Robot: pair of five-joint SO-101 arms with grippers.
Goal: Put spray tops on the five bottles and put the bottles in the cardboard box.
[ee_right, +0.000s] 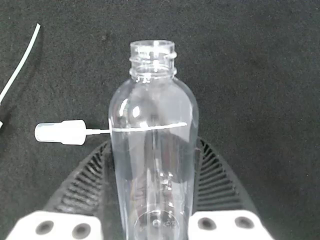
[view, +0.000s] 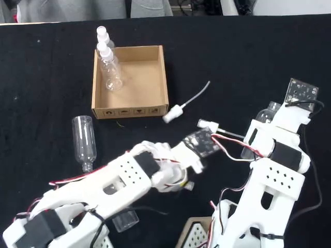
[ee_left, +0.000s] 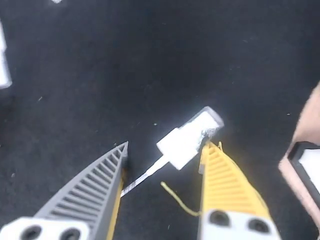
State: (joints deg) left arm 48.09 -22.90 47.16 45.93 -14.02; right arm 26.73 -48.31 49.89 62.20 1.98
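**Station status — left jaws open at a spray top, right jaws holding a bottle**

Left gripper (ee_left: 166,146): the jaws stand apart, low over the black table (view: 41,77). A white spray top (ee_left: 189,139) lies on the table between the fingers. It touches the tip of the yellow finger (ee_left: 225,185) and is clear of the grey finger (ee_left: 95,192). Its thin tube runs back toward the grey finger.

Right gripper (ee_right: 153,145): clamped on a clear bottle (ee_right: 152,100), with one black finger on each side of the body. The bottle's neck is open and points away from the wrist.

A second spray top (view: 208,124) lies on the table just beside the right arm, and its tube passes behind the held bottle. A third spray top (view: 175,113) lies near a front corner of the cardboard box (view: 164,77).

One capped bottle (view: 110,70) leans inside the box at its far left corner. Another capped bottle (view: 103,37) is at the same corner — inside or just behind cannot be told.

An uncapped bottle (view: 84,142) lies on the table near the box's front left corner.
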